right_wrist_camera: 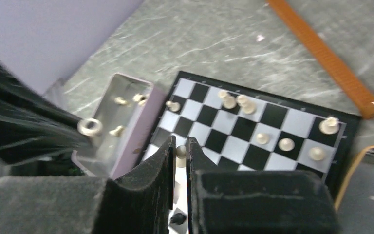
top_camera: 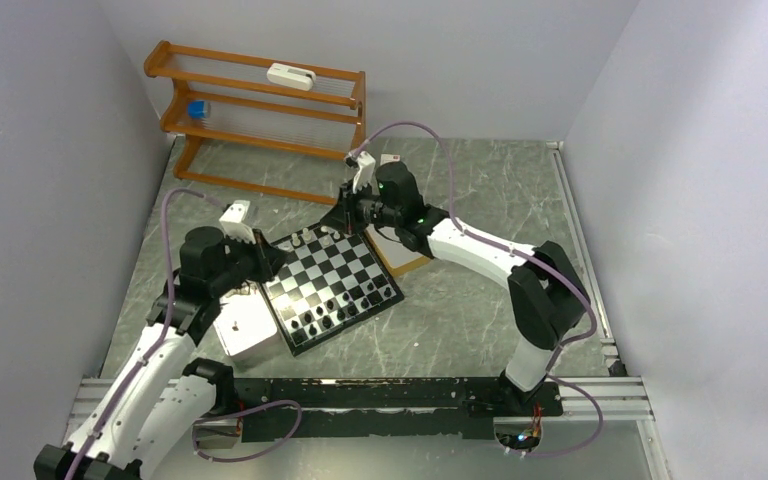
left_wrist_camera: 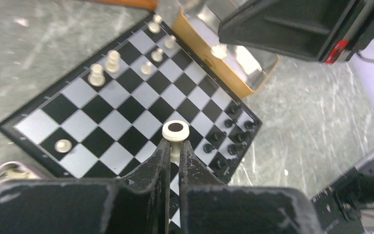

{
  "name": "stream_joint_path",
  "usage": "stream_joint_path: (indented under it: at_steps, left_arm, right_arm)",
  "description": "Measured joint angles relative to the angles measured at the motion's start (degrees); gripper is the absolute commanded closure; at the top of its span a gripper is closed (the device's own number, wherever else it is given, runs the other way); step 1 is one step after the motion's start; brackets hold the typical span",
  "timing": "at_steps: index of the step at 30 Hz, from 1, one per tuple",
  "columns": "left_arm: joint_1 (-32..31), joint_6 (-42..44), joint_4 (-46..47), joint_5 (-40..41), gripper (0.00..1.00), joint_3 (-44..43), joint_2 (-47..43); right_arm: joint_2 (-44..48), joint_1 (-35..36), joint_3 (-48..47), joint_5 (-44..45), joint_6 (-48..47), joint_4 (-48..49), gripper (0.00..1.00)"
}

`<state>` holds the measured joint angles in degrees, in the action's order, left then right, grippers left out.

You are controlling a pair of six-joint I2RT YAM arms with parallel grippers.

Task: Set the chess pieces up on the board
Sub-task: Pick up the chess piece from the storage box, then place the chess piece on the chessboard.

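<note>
Wooden rack (top_camera: 260, 104) (far back), metal tray (top_camera: 245, 330).

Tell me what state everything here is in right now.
Left pincer: shut on a cream piece.
Right pincer: shut on another cream piece.
Board: partly set; black men at one end, few cream men opposite.
Tin: open, loose cream pieces inside.

board (top_camera: 345, 270) ×1; tray (top_camera: 245, 335) ×2; wooden rack (top_camera: 250, 105) ×1; white piece (right_wrist_camera: 286, 144) on board ×7 approx; black piece (left_wrist_camera: 230, 123): too small, uncounted.
</note>
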<state>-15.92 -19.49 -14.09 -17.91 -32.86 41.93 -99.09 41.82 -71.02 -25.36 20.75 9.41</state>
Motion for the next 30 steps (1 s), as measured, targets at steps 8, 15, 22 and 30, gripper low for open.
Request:
stream_joint_path:
  at_steps: [8, 15, 22, 30]
  left_arm:
    - [0.0, 0.5, -5.6, 13.9, 0.95, -3.5, -7.9]
    - [0.0, 1.1, -8.1, 22.2, 0.95, -4.8, -12.7]
    - [0.0, 1.1, -9.7, 26.7, 0.95, -4.8, -14.4]
    - [0.0, 1.1, -10.0, 28.5, 0.95, -4.8, -15.0]
  right_arm:
    - [-4.9, 3.3, 1.1, 10.8, -11.8, 5.0, 0.88]
    - [-14.1, 7.2, -0.3, 16.3, -20.6, 7.3, 0.88]
    - [-18.2, 9.9, -0.3, 21.0, -27.1, 11.1, 0.88]
    - [-19.8, 10.4, -0.8, 24.9, -30.0, 14.8, 0.88]
